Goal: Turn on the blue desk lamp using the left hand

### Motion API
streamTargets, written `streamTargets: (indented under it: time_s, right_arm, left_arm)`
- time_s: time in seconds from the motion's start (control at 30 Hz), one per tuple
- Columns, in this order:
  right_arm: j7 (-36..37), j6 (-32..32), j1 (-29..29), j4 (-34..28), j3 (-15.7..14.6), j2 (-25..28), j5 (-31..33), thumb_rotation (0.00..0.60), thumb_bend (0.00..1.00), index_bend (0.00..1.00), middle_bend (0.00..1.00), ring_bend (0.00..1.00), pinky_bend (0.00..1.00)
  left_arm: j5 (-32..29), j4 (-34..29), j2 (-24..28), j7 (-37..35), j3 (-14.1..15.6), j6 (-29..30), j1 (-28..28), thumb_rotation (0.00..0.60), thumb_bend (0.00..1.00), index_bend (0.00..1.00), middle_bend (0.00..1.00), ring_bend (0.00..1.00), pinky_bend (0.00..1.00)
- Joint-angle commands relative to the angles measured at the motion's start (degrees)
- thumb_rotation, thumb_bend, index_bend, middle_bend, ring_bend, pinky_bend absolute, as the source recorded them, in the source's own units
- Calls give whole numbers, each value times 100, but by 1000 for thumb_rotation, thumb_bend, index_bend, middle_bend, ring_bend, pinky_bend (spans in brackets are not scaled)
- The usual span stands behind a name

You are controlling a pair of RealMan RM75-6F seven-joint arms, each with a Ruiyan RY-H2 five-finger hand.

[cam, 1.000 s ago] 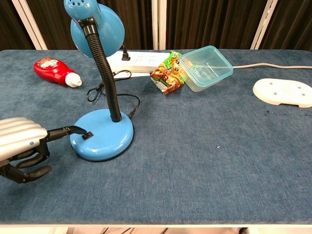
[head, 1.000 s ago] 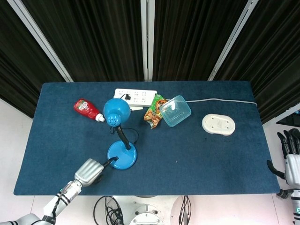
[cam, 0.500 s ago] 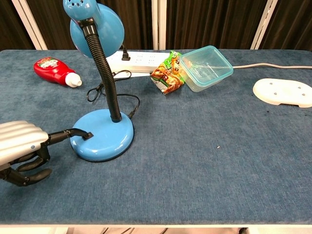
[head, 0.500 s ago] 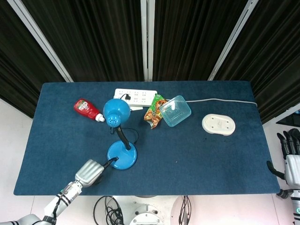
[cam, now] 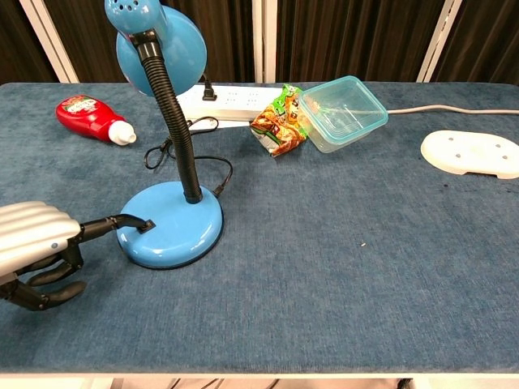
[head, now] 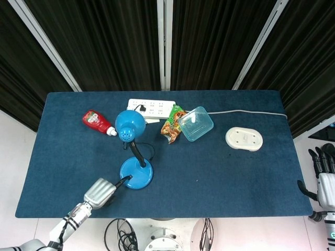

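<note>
The blue desk lamp stands left of the table's centre, its round base (head: 137,175) (cam: 174,227) near the front edge and its shade (head: 130,125) (cam: 154,40) raised on a black gooseneck. No light shows from the shade. A small black switch (cam: 145,225) sits on the base's left rim. My left hand (head: 99,191) (cam: 32,239) lies just left of the base, one dark finger stretched out with its tip touching the switch and the other fingers curled under. My right hand (head: 324,178) hangs off the table's right edge, fingers apart, holding nothing.
A red ketchup bottle (cam: 93,118) lies at the back left. Behind the lamp are a white power strip (cam: 235,100), a snack packet (cam: 280,121) and a clear lidded container (cam: 342,112). A white oval device (cam: 473,153) sits at the right. The lamp's black cord (cam: 190,158) loops behind the base.
My left hand has sunk slightly and edged right, its outstretched fingertip staying on the switch. The lamp shade has barely shifted. The right hand is still.
</note>
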Motion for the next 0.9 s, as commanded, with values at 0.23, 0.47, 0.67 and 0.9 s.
streamTargets:
  time_s: [0.23, 0.47, 0.67, 0.9]
  right_arm:
    - [7, -26, 4, -6, -4, 2, 15, 600, 208, 0, 0, 0, 0]
    - [39, -16, -8, -9, 0, 17, 25, 600, 210, 0, 0, 0, 0]
    - [82, 38, -30, -34, 11, 51, 8, 600, 209, 0, 0, 0, 0]
    - [140, 118, -73, -69, 22, 104, -5, 600, 209, 0, 0, 0, 0]
  left_arm:
    - [15, -19, 19, 16, 25, 15, -5, 600, 455, 393, 859, 857, 869]
    - [31, -56, 64, -8, 1, 124, 16, 600, 454, 404, 859, 856, 869]
    - [201, -270, 371, -195, -127, 852, 230, 600, 454, 330, 849, 853, 869]
    - [509, 62, 643, -1005, -433, 2661, 898, 600, 408, 280, 787, 805, 843]
